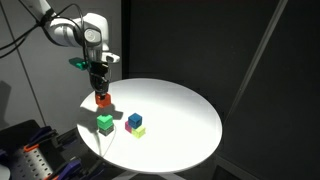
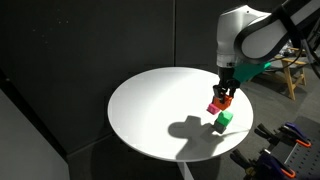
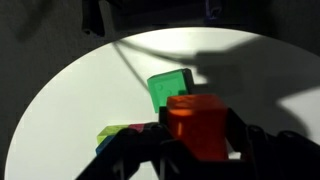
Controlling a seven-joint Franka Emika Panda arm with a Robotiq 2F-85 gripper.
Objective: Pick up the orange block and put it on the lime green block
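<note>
My gripper is shut on the orange block and holds it in the air above the round white table. The same orange block hangs from the gripper in both exterior views. In the wrist view the orange block sits between the black fingers, close to the camera. The lime green block rests on a dark grey cube just below and in front of the held block; it shows too as a green cube and, in the wrist view, just beyond the orange one.
A stack of small cubes, blue, magenta and yellow-green, stands on the table beside the lime green block; its edge shows in the wrist view. The table edge lies near the blocks. Dark curtains surround the table.
</note>
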